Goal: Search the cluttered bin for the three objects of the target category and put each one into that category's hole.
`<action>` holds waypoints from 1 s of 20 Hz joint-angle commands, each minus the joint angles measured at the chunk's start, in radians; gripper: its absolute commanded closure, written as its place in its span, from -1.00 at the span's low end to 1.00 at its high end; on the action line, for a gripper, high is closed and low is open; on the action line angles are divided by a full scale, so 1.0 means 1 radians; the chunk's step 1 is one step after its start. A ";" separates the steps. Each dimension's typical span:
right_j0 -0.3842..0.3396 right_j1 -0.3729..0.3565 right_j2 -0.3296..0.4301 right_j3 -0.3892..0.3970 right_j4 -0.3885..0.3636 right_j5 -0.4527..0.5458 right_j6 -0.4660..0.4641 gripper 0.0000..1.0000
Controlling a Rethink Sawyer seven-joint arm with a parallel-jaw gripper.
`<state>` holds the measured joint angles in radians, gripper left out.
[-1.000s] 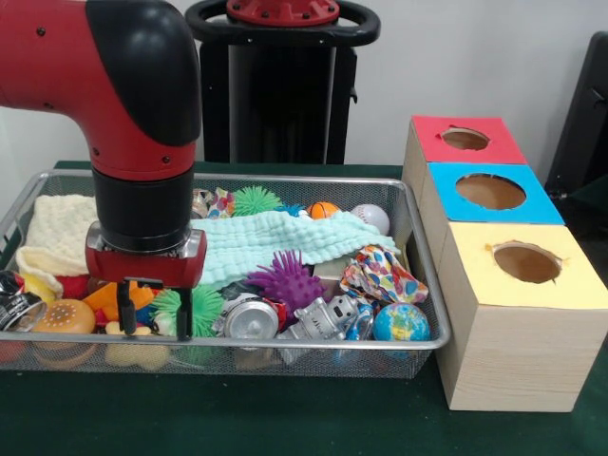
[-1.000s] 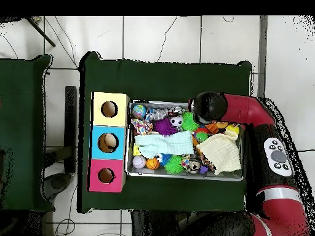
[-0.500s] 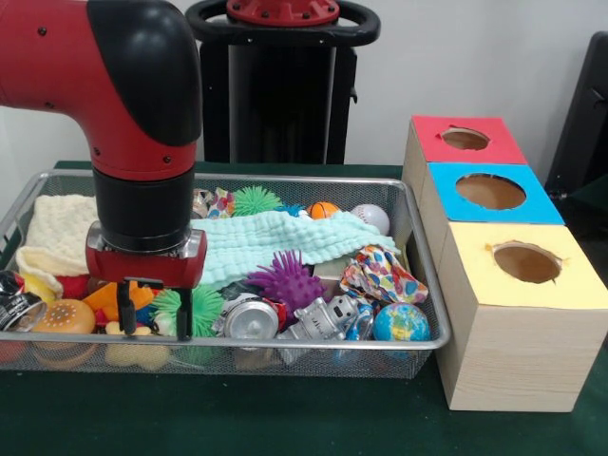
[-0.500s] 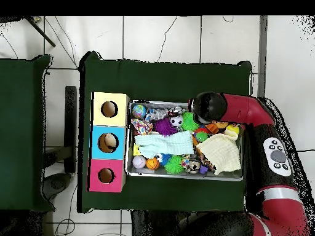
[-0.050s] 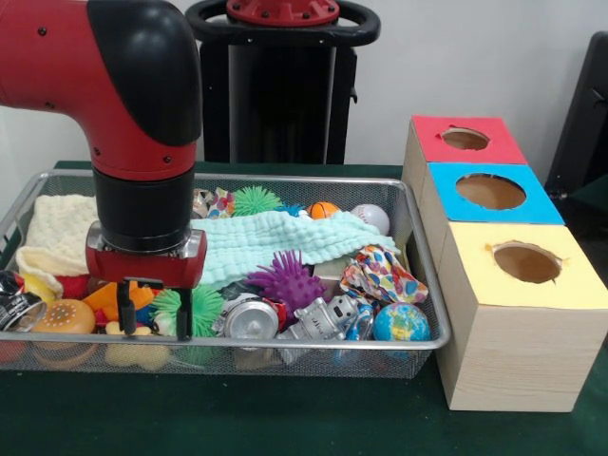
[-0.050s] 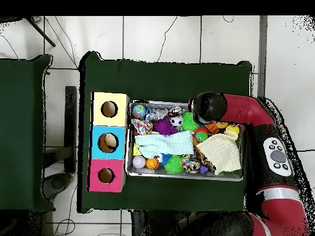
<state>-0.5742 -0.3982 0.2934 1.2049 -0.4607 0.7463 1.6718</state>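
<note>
My gripper (image 5: 155, 309) hangs open over the front left part of the wire bin (image 5: 418, 252). A green spiky ball (image 5: 202, 306) lies low between and behind the fingers (image 5: 184, 315), and I cannot tell if they touch it. To its right are a silver can (image 5: 250, 319), a purple spiky ball (image 5: 286, 278), a silver robot toy (image 5: 323, 319) and a globe ball (image 5: 400, 323). In the overhead view the arm's head (image 6: 205, 107) hides the gripper. Three boxes with round holes stand beside the bin: red (image 5: 465, 140), blue (image 5: 490, 192), yellow (image 5: 525, 263).
A mint cloth (image 5: 275, 237) covers the bin's middle and a cream cloth (image 5: 57, 231) its back left. A burger toy (image 5: 65, 316) lies left of the gripper. At the back are another green spiky ball (image 5: 256, 199), an orange ball (image 5: 324, 210) and a baseball (image 5: 371, 218). A patterned cloth (image 5: 380, 274) lies right.
</note>
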 commanded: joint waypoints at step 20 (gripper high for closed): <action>-0.036 0.039 0.001 0.091 -0.080 -0.104 -0.075 -1.00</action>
<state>-0.5764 -0.4010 0.2934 1.2129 -0.4607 0.7341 1.6718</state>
